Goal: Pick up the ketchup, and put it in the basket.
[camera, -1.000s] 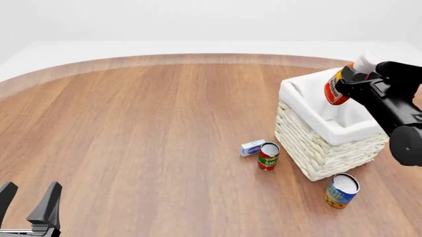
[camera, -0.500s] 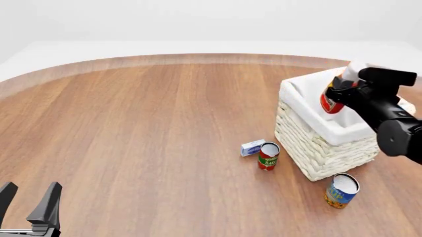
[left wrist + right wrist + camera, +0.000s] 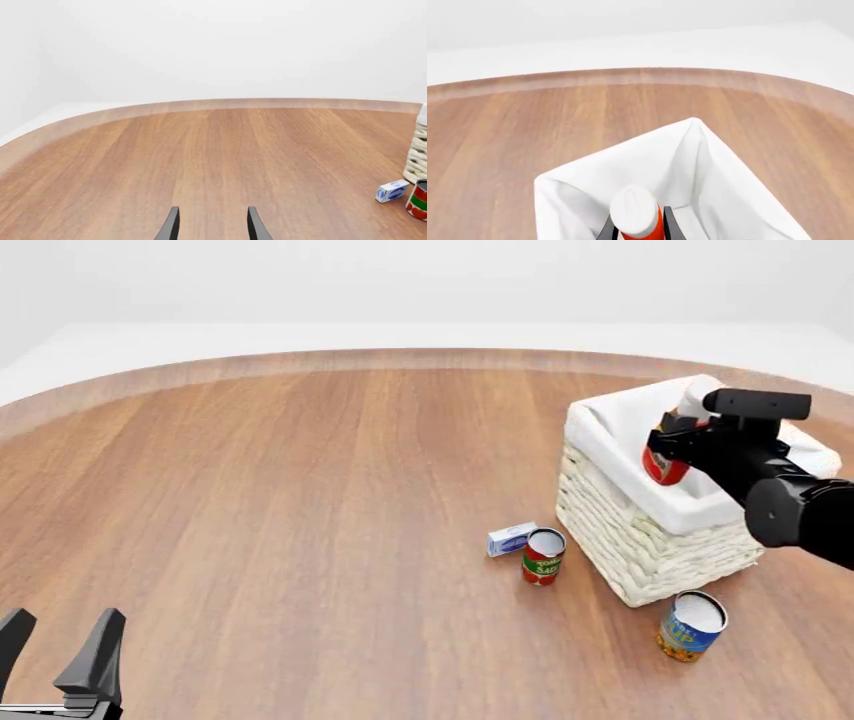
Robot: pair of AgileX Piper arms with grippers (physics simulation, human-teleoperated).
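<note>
The ketchup [image 3: 666, 462], a red-orange bottle with a white cap, is held in my right gripper [image 3: 678, 436] over the open top of the basket [image 3: 641, 540], its lower end down inside the cloth lining. In the right wrist view the white cap [image 3: 634, 211] shows between the fingers [image 3: 668, 222], with the basket's white lining [image 3: 707, 170] below it. My left gripper [image 3: 60, 652] is open and empty at the near left of the table; its fingers [image 3: 169, 226] also show in the left wrist view.
A red-and-green tin can [image 3: 542, 555] and a small blue-and-white box [image 3: 510, 539] stand just left of the basket. A blue-and-orange tin can [image 3: 691, 625] stands in front of it. The can [image 3: 418, 200] and box [image 3: 391, 190] also show in the left wrist view.
My right gripper has moved left and down with the ketchup, lowering it from above the basket's far side into its open top. The left arm has not moved.
</note>
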